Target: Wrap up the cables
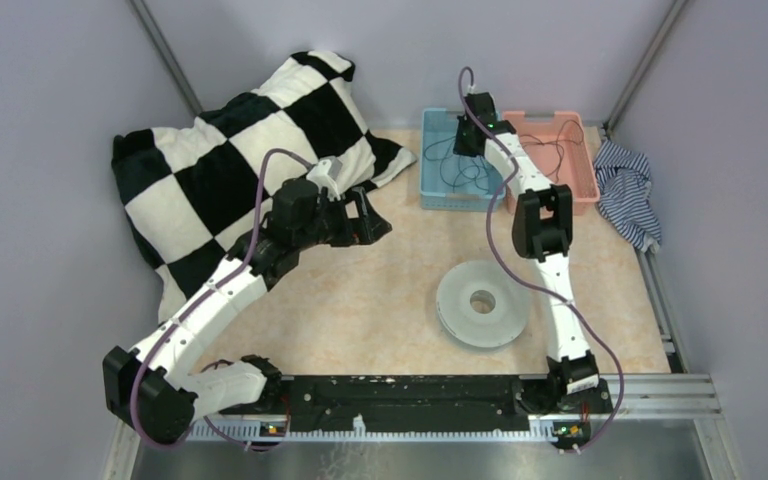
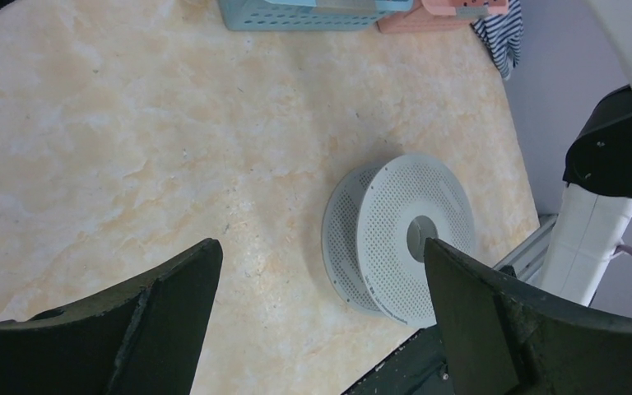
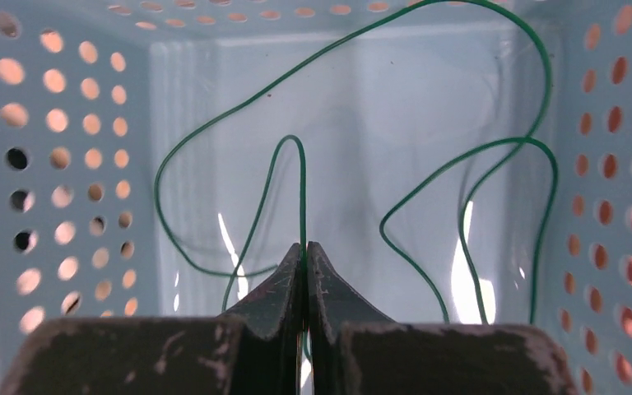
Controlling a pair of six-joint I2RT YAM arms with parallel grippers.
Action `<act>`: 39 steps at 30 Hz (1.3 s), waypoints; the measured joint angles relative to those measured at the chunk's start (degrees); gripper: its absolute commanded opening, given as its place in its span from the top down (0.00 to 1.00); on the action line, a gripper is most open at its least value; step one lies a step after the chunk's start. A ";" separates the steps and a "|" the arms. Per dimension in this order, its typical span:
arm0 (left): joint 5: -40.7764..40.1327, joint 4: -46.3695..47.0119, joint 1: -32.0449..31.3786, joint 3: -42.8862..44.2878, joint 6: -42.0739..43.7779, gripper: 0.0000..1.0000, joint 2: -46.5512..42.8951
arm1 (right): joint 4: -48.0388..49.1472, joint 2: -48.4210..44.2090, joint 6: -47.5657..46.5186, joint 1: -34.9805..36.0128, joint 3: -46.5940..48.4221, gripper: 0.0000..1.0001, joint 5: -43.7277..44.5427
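Green-looking thin cable [image 3: 303, 189] lies looped in blue basket [image 3: 66, 164] at far side; right gripper [image 3: 304, 255] is pinched closed on one strand. Left gripper [image 2: 321, 247] hangs wide open, empty, left of spool [image 2: 395, 239]. Step: pick-up; next prob. needs slow lift clear of basket.

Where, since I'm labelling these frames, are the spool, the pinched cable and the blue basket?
spool [image 1: 457, 300]: top external view, upper flange, left of the hub hole.
cable [image 3: 303, 197]: right wrist view, upright strand just above the pinch.
blue basket [image 1: 452, 201]: top external view, near wall.
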 measured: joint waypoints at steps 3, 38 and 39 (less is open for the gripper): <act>3.65 0.11 0.00 0.00 1.68 0.01 0.22 | -0.68 -3.78 -2.03 -0.02 -2.25 1.00 -0.13; 26.97 24.06 -7.02 14.69 1.57 0.02 14.64 | -4.37 -72.76 -3.28 -0.02 -10.14 1.00 -21.84; 28.02 24.61 -7.65 15.19 1.66 0.01 15.69 | -4.87 -72.52 -3.21 -0.02 -9.38 1.00 -22.03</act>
